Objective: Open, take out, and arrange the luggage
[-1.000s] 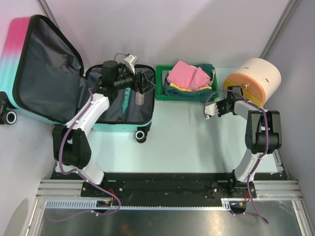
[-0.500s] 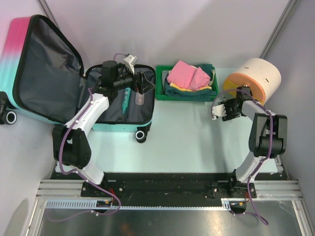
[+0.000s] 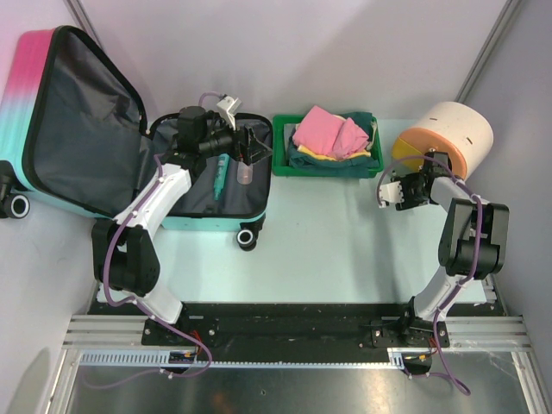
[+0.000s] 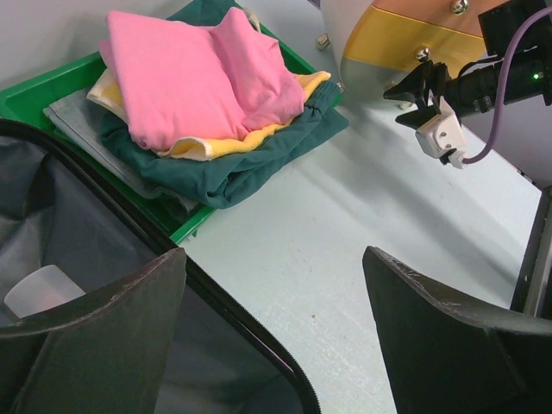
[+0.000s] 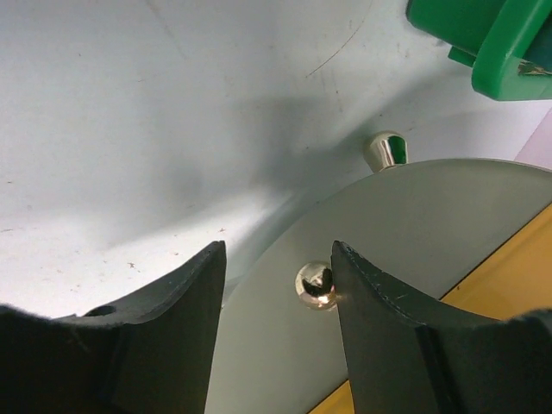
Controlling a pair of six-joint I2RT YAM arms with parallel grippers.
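Observation:
The luggage (image 3: 52, 112) lies open at the left, its pink-to-teal lid leaning back and its grey-lined base (image 3: 194, 185) flat on the table. My left gripper (image 3: 254, 145) hangs open over the base's right rim; in the left wrist view the zipper edge (image 4: 246, 323) runs between its fingers (image 4: 103, 319), which hold nothing. Inside lie a teal stick (image 3: 222, 172) and a small clear bottle (image 3: 244, 172). My right gripper (image 3: 399, 188) is open at the front face of the white-and-orange cylinder (image 3: 448, 134), with a small brass knob (image 5: 315, 285) beside its right finger (image 5: 379, 293).
A green tray (image 3: 280, 155) holding folded clothes, pink cloth (image 3: 328, 129) on top, stands between the luggage and the cylinder. A second brass knob (image 5: 384, 148) shows past the edge of the cylinder's grey face (image 5: 414, 233). The tray's corner (image 5: 483, 34) lies close above the right gripper.
The right gripper has opened and moved right, up against the cylinder's face. The left arm and the luggage have not moved.

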